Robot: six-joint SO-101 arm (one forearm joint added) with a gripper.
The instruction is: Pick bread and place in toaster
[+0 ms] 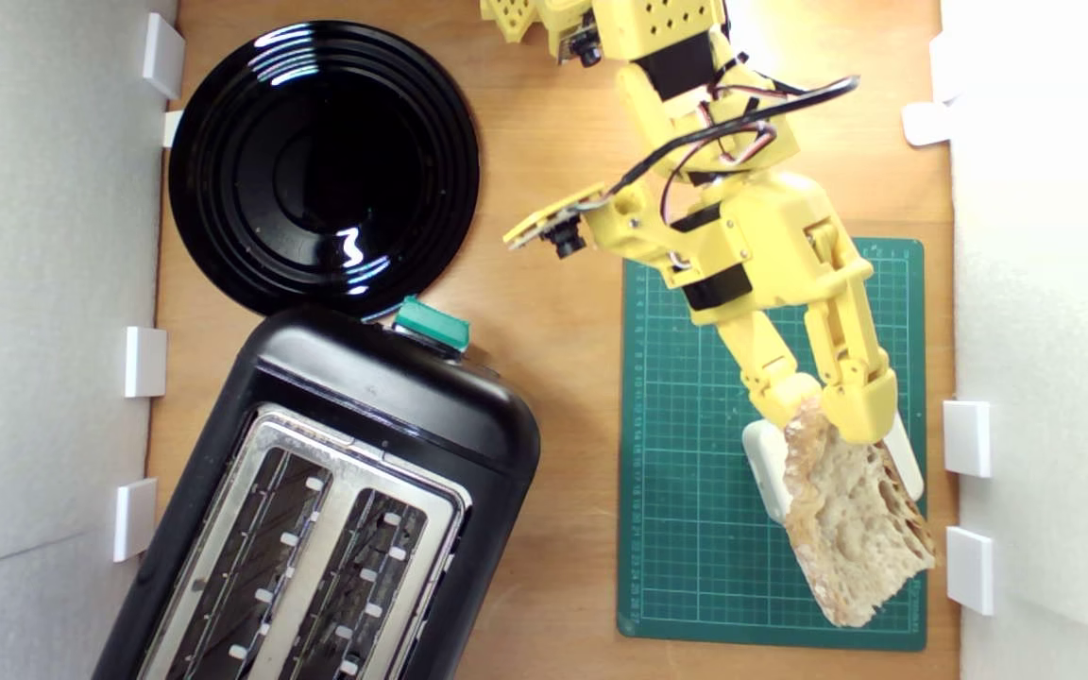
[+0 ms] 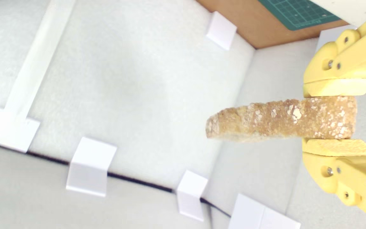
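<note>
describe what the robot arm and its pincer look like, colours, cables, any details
The arm is bright yellow printed plastic with blocky segments and black servo bodies set into the joints. Black and red-and-white cables loop loosely along it. A perforated yellow housing sits near its base. A small black camera juts from the wrist. The pincer has two yellow fingers with flat pale-yellow pads and visible screw holes.

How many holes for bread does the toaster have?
2. Both slots sit side by side in the silver top of the toaster: one nearer the exterior view's left, the other to its right. Their lower ends run off the picture's edge.
</note>
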